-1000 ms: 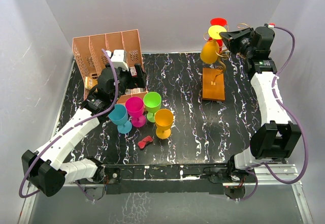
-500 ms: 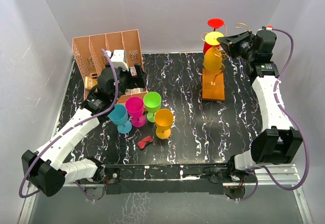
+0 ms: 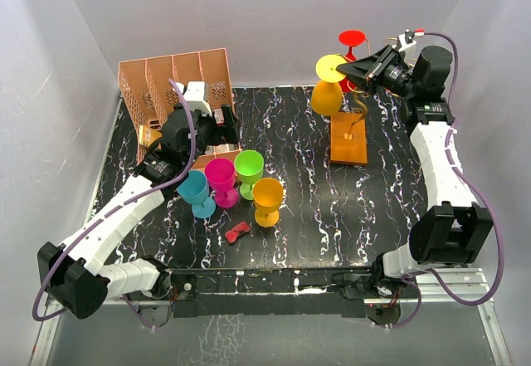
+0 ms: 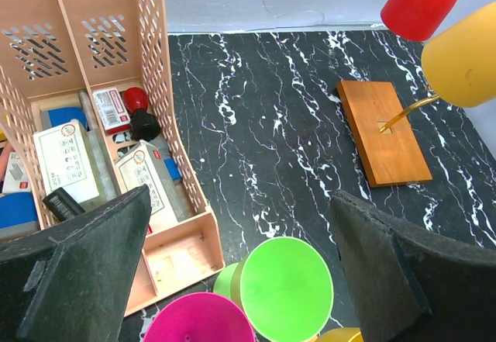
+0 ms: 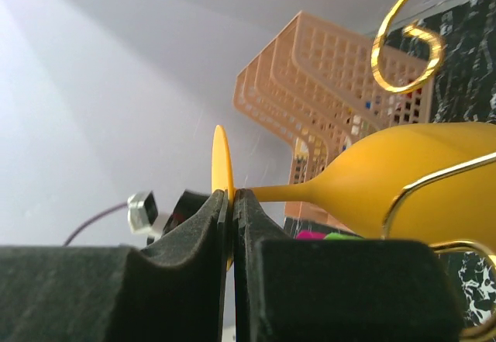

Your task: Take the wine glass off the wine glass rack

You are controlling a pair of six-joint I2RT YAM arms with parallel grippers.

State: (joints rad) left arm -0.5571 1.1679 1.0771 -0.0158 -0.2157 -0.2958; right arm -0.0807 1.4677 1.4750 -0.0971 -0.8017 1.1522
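The right gripper [image 5: 232,206] pinches the yellow glass [image 5: 387,171] by its thin foot — a slip drops it, or the bowl snags the rack [image 3: 348,140] wire; left gripper [image 4: 240,198] spread.

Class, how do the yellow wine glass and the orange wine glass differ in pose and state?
The yellow wine glass hangs foot-up by the wine glass rack; the orange wine glass stands upright on the table. The yellow one's foot is pinched by the right gripper; the orange one is untouched. Both are stemmed goblets of one shape.
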